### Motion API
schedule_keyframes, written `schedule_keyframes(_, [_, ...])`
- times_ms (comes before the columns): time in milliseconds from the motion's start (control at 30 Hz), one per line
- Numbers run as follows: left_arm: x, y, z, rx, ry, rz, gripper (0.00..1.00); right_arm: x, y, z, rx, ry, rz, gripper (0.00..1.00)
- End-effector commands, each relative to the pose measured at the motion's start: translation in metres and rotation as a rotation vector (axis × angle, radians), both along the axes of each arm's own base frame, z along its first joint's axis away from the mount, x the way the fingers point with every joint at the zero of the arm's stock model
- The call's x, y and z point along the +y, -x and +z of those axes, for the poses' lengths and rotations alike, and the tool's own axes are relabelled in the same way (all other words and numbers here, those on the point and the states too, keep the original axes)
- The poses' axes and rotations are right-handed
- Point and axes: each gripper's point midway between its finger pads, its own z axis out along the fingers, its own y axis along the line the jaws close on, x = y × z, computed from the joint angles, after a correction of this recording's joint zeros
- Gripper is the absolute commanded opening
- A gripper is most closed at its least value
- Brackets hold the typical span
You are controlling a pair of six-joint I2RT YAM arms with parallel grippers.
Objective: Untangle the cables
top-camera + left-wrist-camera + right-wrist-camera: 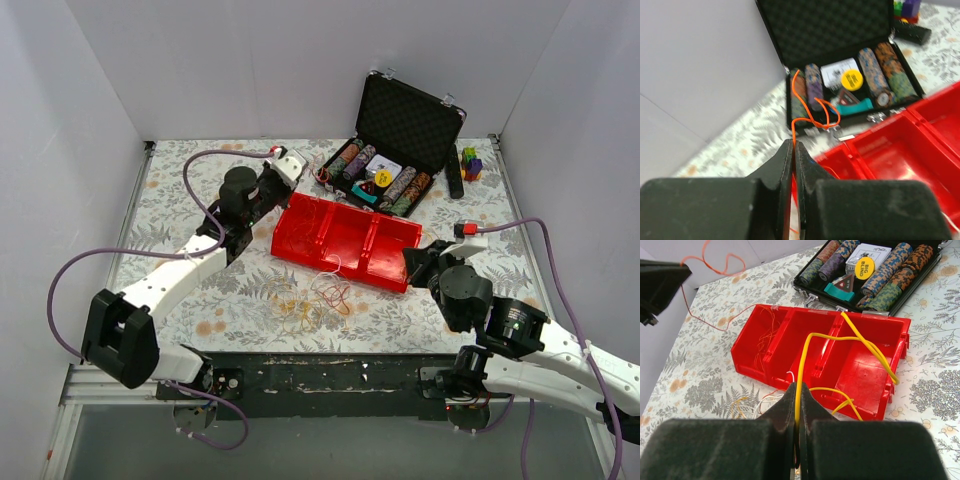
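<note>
At the left of the worktop (180, 300), an orange strand (812, 112) is pinched between the closed jaws of the left gripper (793, 145) and held high, presumably to draw it free. In the middle, loose cables (315, 298) lie heaped just before the red tray (345, 235). At the right, a yellow strand (805, 350) is nipped by the right gripper (796, 387) and arches over the tray, likely for sorting.

The tray (345, 238) lies on the table (160, 200), the case (410, 120) behind it, the cables (320, 297) before it.
</note>
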Motion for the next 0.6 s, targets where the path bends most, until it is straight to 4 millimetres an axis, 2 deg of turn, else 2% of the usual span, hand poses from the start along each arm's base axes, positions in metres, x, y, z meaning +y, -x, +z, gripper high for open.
schedule_keyframes(0, [0.002,0.016,-0.051,0.308,0.042,0.037,0.00,-0.002,-0.002,0.016,-0.020,-0.046,-0.019,0.01])
schedule_keyframes(233, [0.000,0.024,-0.108,0.596,0.053,0.100,0.00,0.004,-0.003,0.018,-0.021,-0.030,-0.006,0.01])
schedule_keyframes(400, [-0.007,0.015,-0.153,0.786,0.047,0.176,0.00,0.007,-0.004,0.024,-0.029,-0.036,0.003,0.01])
schedule_keyframes(567, [-0.005,0.000,-0.168,0.807,0.045,0.262,0.00,0.006,-0.004,0.031,-0.037,-0.037,0.005,0.01])
